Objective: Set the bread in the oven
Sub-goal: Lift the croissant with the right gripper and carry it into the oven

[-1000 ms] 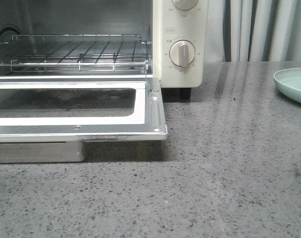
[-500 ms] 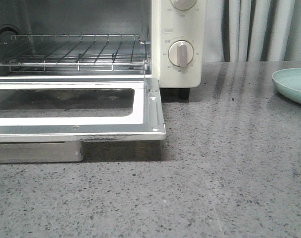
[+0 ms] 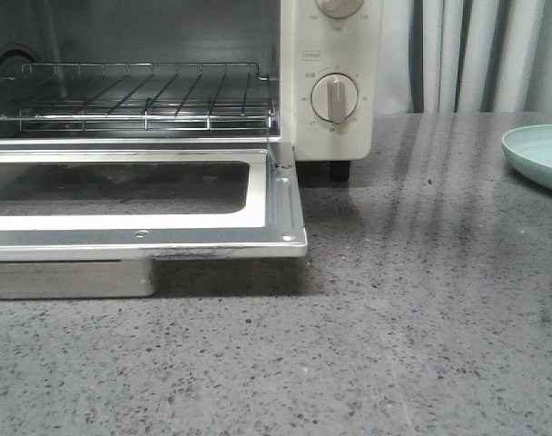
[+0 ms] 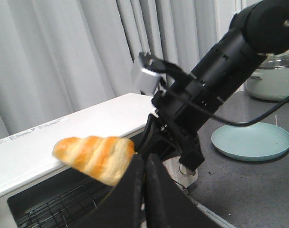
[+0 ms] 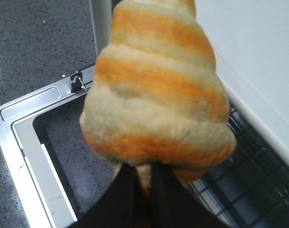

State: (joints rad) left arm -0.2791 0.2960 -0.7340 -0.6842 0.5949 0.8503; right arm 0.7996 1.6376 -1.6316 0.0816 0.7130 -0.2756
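- Right gripper (image 5: 143,183) pinches the bread (image 5: 156,90), jaws nearly closed.
- Below it: the oven's (image 4: 63,137) open door (image 5: 28,137) and rack (image 5: 249,175).
- Left gripper: state unclear.
- Front view shows neither gripper nor bread.

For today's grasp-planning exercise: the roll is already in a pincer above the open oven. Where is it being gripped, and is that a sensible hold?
The right pincer grips the bread at one end, fingers closing across its narrow width, so its length sticks out ahead. That seems sensible: the free tapered end can lead over the lowered door onto the wire rack.
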